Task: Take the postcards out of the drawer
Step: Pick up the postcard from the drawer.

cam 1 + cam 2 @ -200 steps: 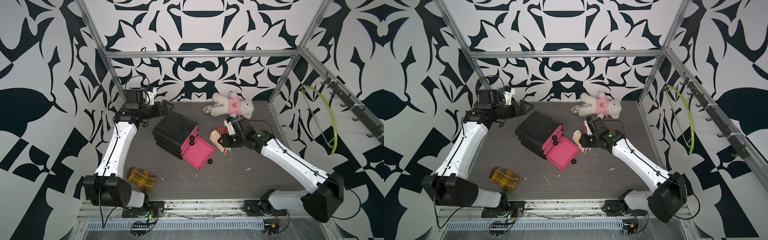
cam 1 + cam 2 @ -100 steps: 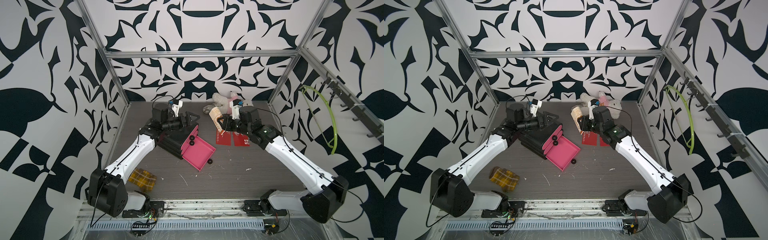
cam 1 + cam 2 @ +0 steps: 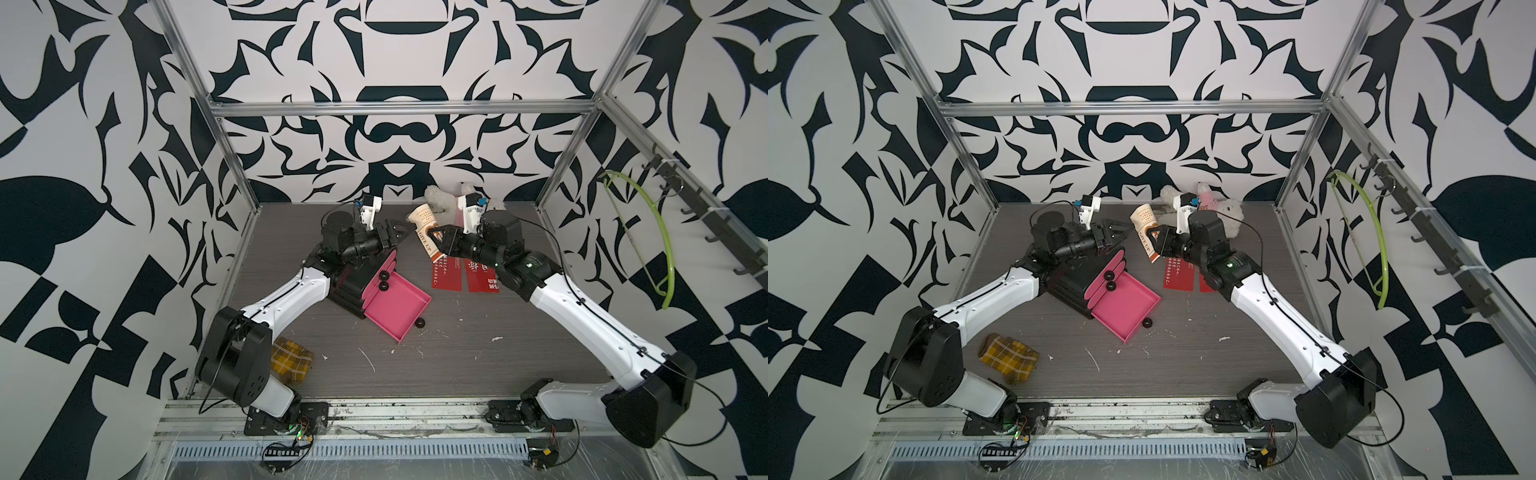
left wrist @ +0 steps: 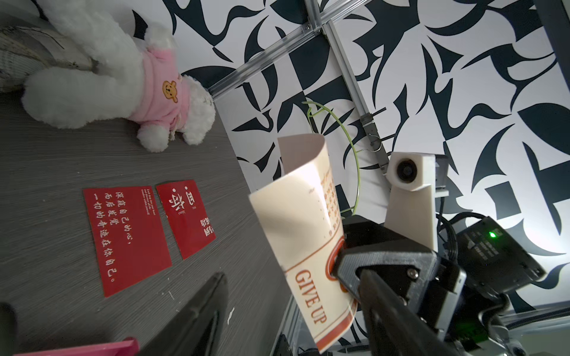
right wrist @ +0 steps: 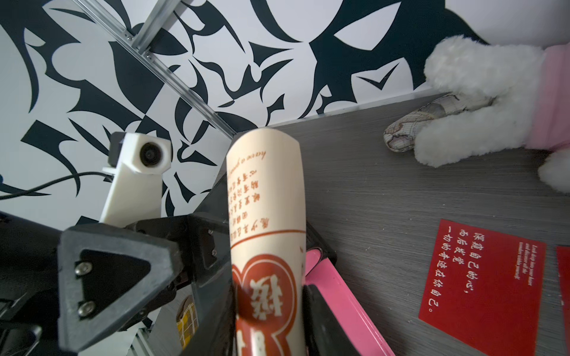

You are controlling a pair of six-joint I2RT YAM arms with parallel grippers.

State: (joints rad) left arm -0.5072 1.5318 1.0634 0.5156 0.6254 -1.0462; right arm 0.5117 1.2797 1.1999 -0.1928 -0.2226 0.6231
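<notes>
Trouble here centres on the cream card [image 3: 424, 232], the only one not yet lying down. The right pincer [image 3: 437, 242] is clenched on it and holds it in the air over the tabletop [image 3: 478, 365], between the two arms, with its free end curling over. The left pincer [image 3: 400, 233] faces it with jaws spread. In the left wrist view the card's lettered end seems to sit between those jaws, touching neither.

The two red cards [image 3: 446, 272] lie flat on the tabletop, side by side, just beside the right arm. The pink drawer [image 3: 395, 309] stands pulled out of the black cabinet [image 3: 353, 286] and looks empty.

Handing over is the weak point. If both pincers clamp the card and the arms then drift apart or twist, the thin sheet is likely to crease or tear. The bend also stores spring, so if one side lets go too soon the card may flick out of a shallow grip. It could then drop into the drawer, which is near, or onto the red cards and shove them. A grip on the curled edge alone would probably slide off. The fingers of the two pincers are also very close and could knock together. The plush toy [image 3: 436, 198] lies just behind the right pincer, so a wide swing may brush it.
</notes>
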